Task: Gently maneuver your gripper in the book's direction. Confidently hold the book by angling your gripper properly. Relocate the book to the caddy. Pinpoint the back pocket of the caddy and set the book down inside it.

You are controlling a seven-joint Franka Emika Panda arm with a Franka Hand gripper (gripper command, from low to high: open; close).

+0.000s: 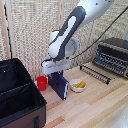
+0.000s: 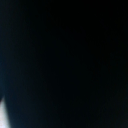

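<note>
In the exterior view the dark navy book [image 1: 60, 85] stands upright on the wooden table, just right of the red cup. My gripper [image 1: 55, 73] hangs under the white boxy wrist, right at the book's top edge; its fingers show on either side of the book. The black caddy [image 1: 17, 95] sits at the exterior view's left, with a divider setting off its back pocket [image 1: 11, 74] from the nearer compartment. The wrist view is almost wholly dark navy [image 2: 65, 60], filled by a very close surface, most likely the book.
A red cup [image 1: 42, 82] stands between the caddy and the book. A white bowl with yellow food [image 1: 78, 85] lies to the book's right. A dark toaster oven [image 1: 113, 56] and its wire rack [image 1: 96, 73] are at the far right. A reed screen backs the table.
</note>
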